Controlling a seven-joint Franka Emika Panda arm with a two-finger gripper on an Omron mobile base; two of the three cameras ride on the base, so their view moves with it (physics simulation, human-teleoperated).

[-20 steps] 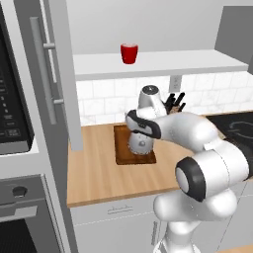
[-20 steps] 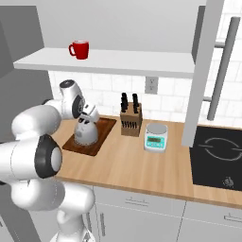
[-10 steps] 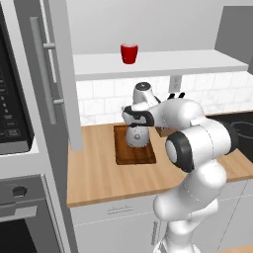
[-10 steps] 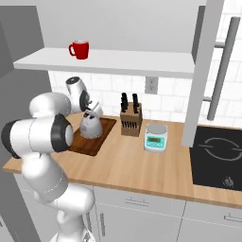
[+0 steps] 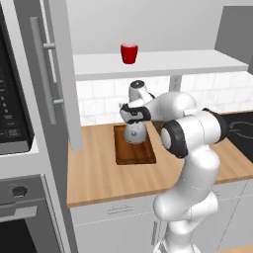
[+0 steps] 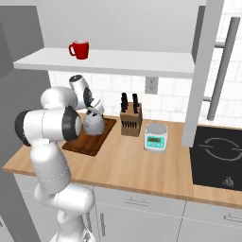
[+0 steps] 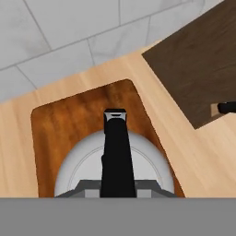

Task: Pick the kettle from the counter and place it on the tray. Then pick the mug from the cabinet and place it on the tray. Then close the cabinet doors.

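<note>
On the back part of the counter [image 5: 108, 173], near the tiled wall, lies the tray [image 5: 133, 153], and the kettle [image 5: 134, 132] is held just above the half of the tray that is nearer to the wall. The gripper [image 5: 132, 117] is directly above the kettle, with its jaws narrowly closed around the dark handle [image 7: 116, 152] on top of it, so the kettle is grasped by this handle. In the hand view the handle runs as a dark bar across the round silver lid, and the brown board is visible around the kettle on three sides.

The mug [image 6: 80, 49] stands on the white shelf bottom of the cabinet [image 6: 108, 61], towards its left end in the right base view, well above the tray. The cabinet doors [image 5: 49, 74] are open; one grey panel with its long bar handle stands out on each side of the shelf.

To the right of the tray, against the wall, is a knife block [image 6: 131, 122], and beside it a kitchen scale [image 6: 156, 137] sits on the counter. A black cooktop [image 6: 217, 156] is at the right end of the counter.
</note>
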